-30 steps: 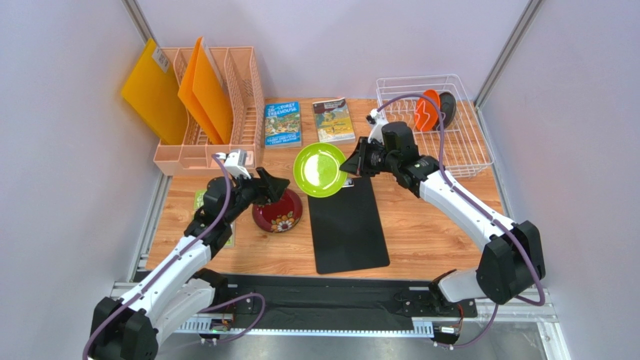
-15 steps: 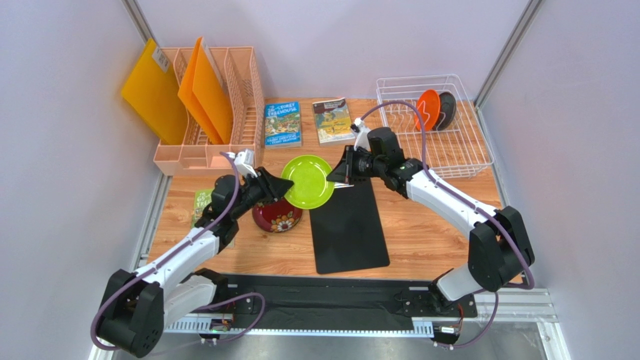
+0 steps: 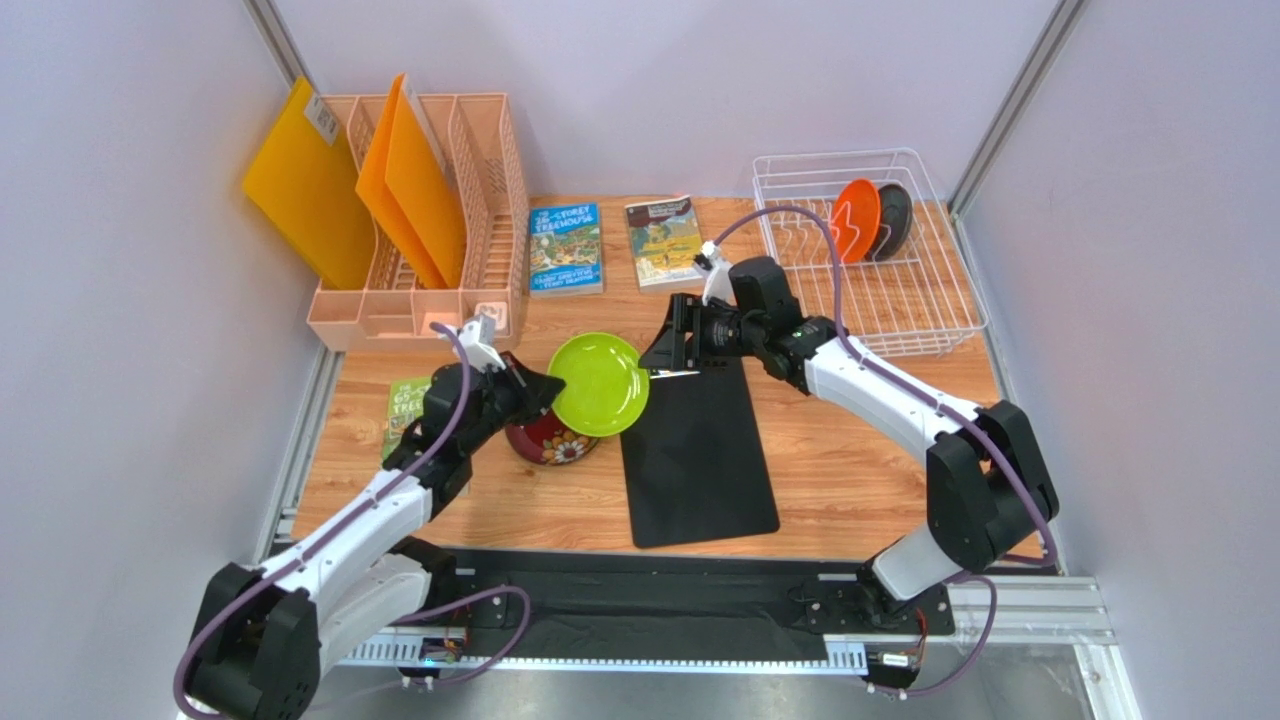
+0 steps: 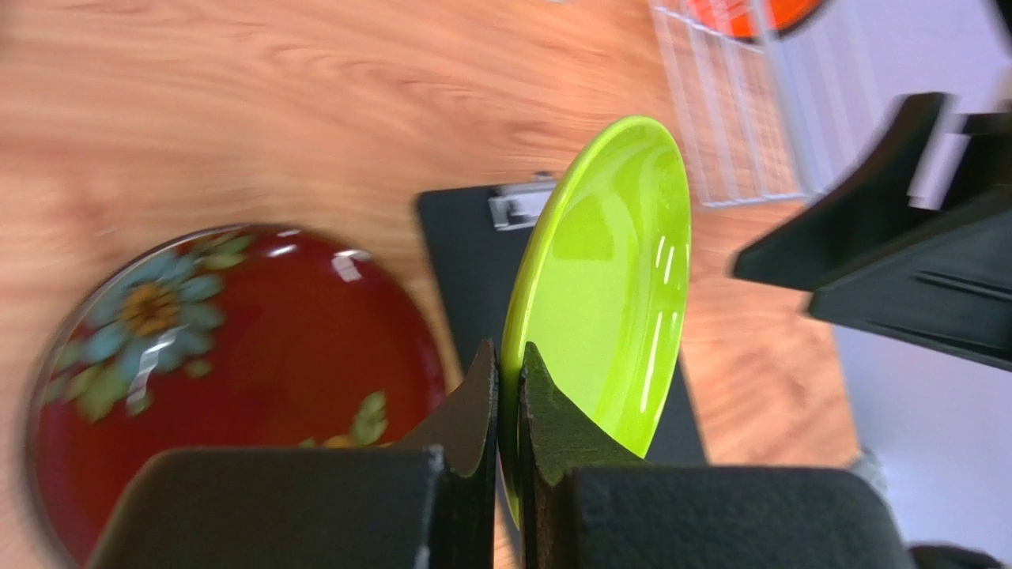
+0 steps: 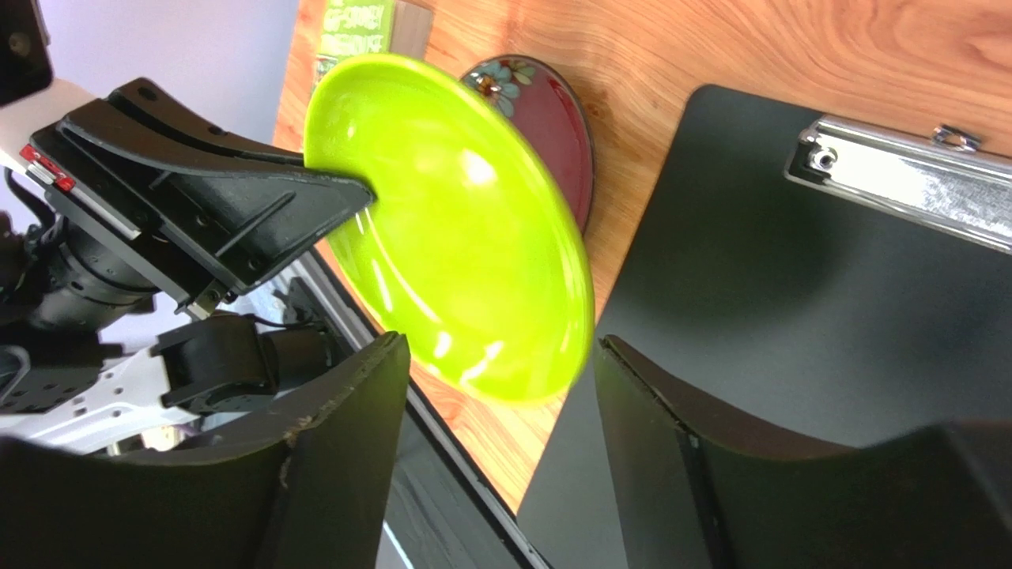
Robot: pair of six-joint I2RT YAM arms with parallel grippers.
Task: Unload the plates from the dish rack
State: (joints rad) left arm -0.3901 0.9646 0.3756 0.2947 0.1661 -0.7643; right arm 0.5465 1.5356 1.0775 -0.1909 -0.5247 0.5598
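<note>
My left gripper (image 3: 549, 393) (image 4: 508, 379) is shut on the rim of the lime green plate (image 3: 598, 384) (image 4: 612, 285) (image 5: 457, 225) and holds it tilted above the table. Just right of that plate, my right gripper (image 3: 661, 353) (image 5: 501, 341) stands open, its fingers clear of the plate's edge. Below the green plate, a dark red flowered plate (image 3: 553, 440) (image 4: 238, 356) (image 5: 541, 113) lies flat on the wood. The white wire dish rack (image 3: 902, 300) at the back right holds an orange plate (image 3: 854, 218) and a dark plate (image 3: 896, 218) standing upright.
A black clipboard (image 3: 699, 450) lies in the middle of the table, under the right gripper. Two books (image 3: 565, 248) (image 3: 666, 240) lie at the back. A peach file organiser (image 3: 436, 210) with orange folders stands at the back left. A small green book (image 3: 403, 402) lies beneath the left arm.
The right gripper carried the green plate leftward, then opened and let go. The left gripper closed on the plate's rim and now holds it alone, further left.
</note>
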